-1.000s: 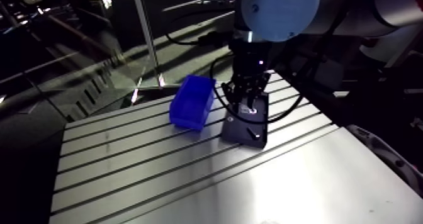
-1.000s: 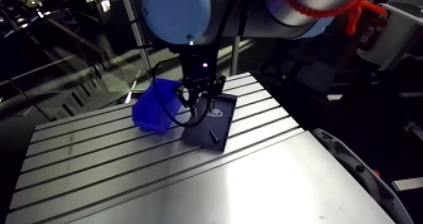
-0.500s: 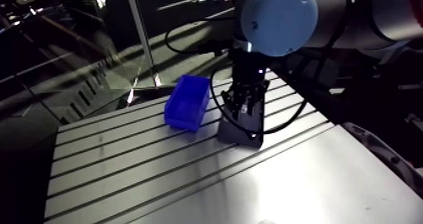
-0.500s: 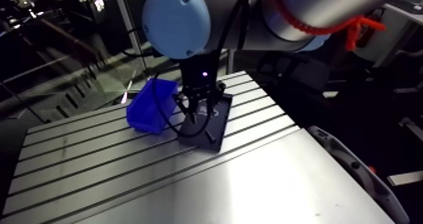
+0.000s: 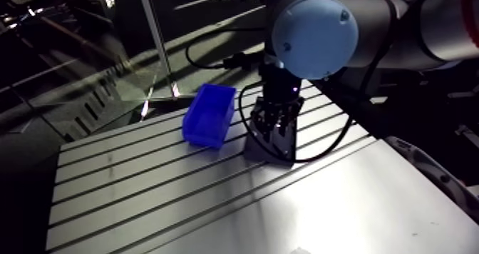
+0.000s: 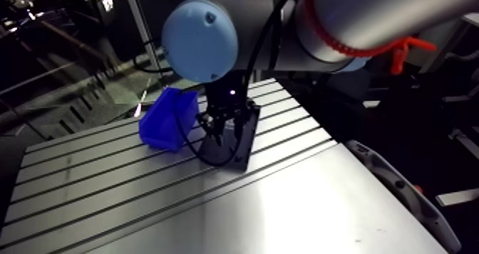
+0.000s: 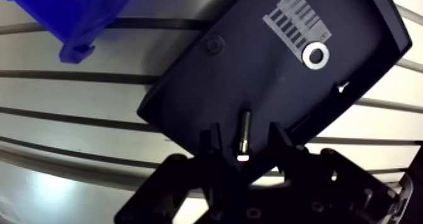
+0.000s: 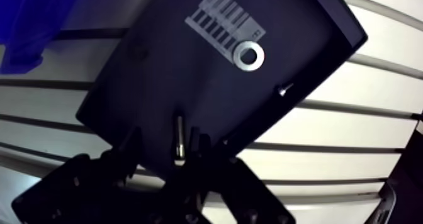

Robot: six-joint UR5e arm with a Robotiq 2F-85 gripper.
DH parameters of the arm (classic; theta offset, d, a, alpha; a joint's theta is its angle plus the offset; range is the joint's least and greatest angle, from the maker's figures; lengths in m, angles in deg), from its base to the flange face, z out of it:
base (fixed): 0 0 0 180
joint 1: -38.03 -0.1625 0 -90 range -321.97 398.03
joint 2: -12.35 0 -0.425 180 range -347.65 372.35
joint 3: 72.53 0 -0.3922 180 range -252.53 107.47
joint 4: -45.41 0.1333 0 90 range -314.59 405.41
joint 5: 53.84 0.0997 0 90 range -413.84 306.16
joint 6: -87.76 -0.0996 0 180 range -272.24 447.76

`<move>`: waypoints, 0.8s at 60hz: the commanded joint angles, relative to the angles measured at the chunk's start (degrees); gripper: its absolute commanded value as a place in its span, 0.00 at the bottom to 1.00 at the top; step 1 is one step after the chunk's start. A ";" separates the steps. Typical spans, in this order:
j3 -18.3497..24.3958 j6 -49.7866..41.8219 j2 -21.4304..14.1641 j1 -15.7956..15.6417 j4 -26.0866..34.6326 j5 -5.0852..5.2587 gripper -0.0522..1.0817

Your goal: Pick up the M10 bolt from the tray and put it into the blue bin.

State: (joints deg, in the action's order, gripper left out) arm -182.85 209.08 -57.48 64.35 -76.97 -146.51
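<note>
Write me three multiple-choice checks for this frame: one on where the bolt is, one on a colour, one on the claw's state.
1. Where is the bolt, by the tray and the claw?
A. Lifted clear of the tray
B. Lying on the tray between the claw's fingers
C. Standing upright at the tray's far corner

2. What colour is the tray?
A. White
B. Red
C. Black

3. What state is the claw in?
A. Open, a finger on either side of the bolt
B. Shut on the bolt
C. Shut with nothing in it

Answers:
1. B, the wrist view shows the bolt flat on the tray floor between both fingers.
2. C, the tray is dark against the pale slotted table.
3. A, a gap shows between the bolt and each finger.
</note>
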 commanded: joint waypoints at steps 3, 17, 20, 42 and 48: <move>-0.90 0.19 0.28 0.06 -1.31 0.06 0.48; -1.86 0.19 0.53 0.15 -2.95 0.00 0.48; -1.96 0.19 0.79 0.15 -3.17 -0.02 0.48; -2.15 0.10 1.25 0.15 -3.26 -0.02 0.48; -2.14 0.02 1.25 0.15 -3.26 -0.02 0.49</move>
State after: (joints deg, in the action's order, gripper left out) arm -184.97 209.23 -56.36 64.49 -80.18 -146.52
